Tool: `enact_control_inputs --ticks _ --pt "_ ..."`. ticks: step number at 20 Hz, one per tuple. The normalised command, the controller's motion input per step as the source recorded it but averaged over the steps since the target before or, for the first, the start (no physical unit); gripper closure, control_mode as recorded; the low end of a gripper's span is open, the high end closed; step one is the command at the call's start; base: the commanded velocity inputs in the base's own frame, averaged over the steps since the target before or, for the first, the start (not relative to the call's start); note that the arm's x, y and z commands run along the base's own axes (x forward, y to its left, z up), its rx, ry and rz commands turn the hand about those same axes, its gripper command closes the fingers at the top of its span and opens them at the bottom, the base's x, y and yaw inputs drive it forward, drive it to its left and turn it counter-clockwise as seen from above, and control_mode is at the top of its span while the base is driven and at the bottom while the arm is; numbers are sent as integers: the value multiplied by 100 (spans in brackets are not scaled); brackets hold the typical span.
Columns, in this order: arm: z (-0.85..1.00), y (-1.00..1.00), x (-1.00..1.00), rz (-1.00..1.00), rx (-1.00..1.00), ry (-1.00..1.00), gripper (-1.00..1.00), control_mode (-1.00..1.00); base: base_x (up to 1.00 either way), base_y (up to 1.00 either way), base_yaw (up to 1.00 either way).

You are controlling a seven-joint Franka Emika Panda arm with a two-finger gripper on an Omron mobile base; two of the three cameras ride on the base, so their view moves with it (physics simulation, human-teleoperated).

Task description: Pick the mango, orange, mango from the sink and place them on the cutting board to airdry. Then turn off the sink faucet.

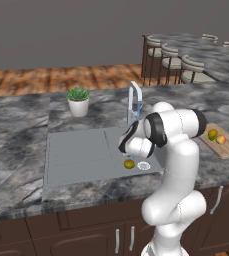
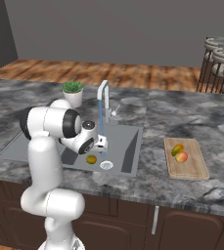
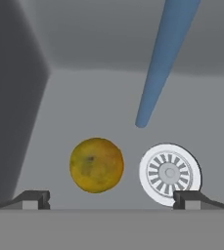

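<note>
The sink (image 1: 81, 150) spreads wide and grey below me, water streaming blue from the sink faucet (image 1: 134, 100). Off to my right, the cutting board (image 2: 188, 161) carries two fruits. My gripper (image 3: 111, 199) hangs over the basin, fingers spread wide, an olive-yellow mango (image 3: 96, 164) lying just beside the white drain (image 3: 169, 173).

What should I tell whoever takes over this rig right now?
Hand: open, holding nothing, above the sink basin.
In the sink: one olive-yellow mango beside the drain.
On the cutting board: the orange and the green-and-orange mango, touching.
Sink faucet: water stream running.
Left: pick the last mango, set it on the board, then turn off the faucet.
</note>
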Motion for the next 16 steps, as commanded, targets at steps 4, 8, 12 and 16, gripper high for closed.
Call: enact_control_inputs --ticks 4,8,12,16 --pt "-19 0 13 0 1 2 -100 -100 0 0 0" --pt "-19 0 4 0 2 0 -100 -100 0 0 0" --pt "-19 0 4 0 2 1 -100 -100 0 0 0" --pt "-21 0 4 0 3 5 -100 -100 0 0 0"
